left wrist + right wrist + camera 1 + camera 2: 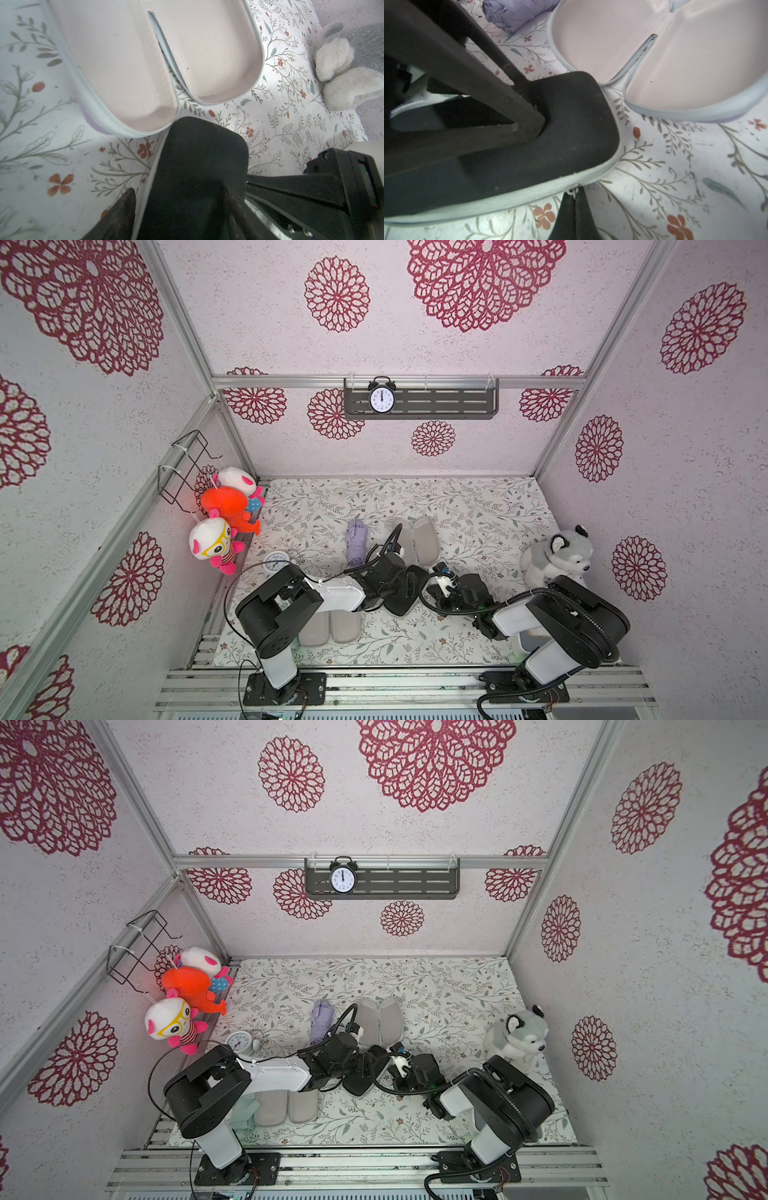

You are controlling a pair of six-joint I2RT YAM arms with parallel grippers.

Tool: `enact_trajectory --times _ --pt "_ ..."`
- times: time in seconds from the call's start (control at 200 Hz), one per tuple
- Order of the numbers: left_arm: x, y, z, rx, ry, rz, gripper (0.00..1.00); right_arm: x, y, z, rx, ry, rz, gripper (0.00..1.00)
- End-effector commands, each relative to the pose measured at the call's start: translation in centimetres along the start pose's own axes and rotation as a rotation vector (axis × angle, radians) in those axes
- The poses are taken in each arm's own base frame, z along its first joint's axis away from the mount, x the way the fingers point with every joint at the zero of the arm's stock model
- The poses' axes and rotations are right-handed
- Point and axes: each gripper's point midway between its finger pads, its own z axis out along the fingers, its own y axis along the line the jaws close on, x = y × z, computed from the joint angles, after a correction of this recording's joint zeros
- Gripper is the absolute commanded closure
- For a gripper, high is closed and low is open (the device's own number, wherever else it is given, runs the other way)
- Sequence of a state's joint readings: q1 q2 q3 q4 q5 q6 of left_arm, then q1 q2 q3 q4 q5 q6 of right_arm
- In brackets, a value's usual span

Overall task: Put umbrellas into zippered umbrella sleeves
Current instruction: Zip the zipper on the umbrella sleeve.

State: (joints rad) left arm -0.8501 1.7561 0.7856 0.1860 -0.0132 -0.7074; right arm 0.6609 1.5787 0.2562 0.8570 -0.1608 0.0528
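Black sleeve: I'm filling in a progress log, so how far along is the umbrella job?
Done: black sleeve folded closed; its contents are hidden. In hand: left hand is part open at it while right hand pinches its zip pull. Left: lilac umbrella lies outside open lilac sleeve; near sleeve is open, empty.

The black sleeve point(560, 135) wears a matt, finely napped cloth, edged with pale woven zip tape. Its zip pull point(572, 190) is small bright metal. The fingers point(569, 216) of my right gripper point(573, 196) look dull, scuffed black. The lilac sleeve point(675, 62) has a smooth matt lining. The lilac umbrella point(517, 14) is thin creased cloth. The table cover point(675, 166) is a smooth printed sheet.
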Motion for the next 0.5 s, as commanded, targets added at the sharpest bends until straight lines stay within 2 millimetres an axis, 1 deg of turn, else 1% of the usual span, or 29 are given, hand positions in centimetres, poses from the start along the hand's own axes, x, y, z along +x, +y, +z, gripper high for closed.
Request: enact_trajectory --times 0.0,0.19,0.3,0.495 --pt "6.0 3.7 0.0 -0.132 0.191 0.028 0.31 -1.5 0.3 0.0 -0.021 -0.031 0.017 0.99" --pt "6.5 4.7 0.1 -0.174 0.194 0.014 0.31 -0.1 1.6 0.0 -0.086 0.021 0.042 1.00" --pt "6.7 4.8 0.2 -0.177 0.200 0.013 0.31 0.5 2.3 0.2 -0.108 0.046 0.040 1.00" --pt "6.5 4.8 0.2 -0.179 0.195 0.004 0.31 0.6 3.2 -0.2 -0.123 0.059 0.022 1.00"
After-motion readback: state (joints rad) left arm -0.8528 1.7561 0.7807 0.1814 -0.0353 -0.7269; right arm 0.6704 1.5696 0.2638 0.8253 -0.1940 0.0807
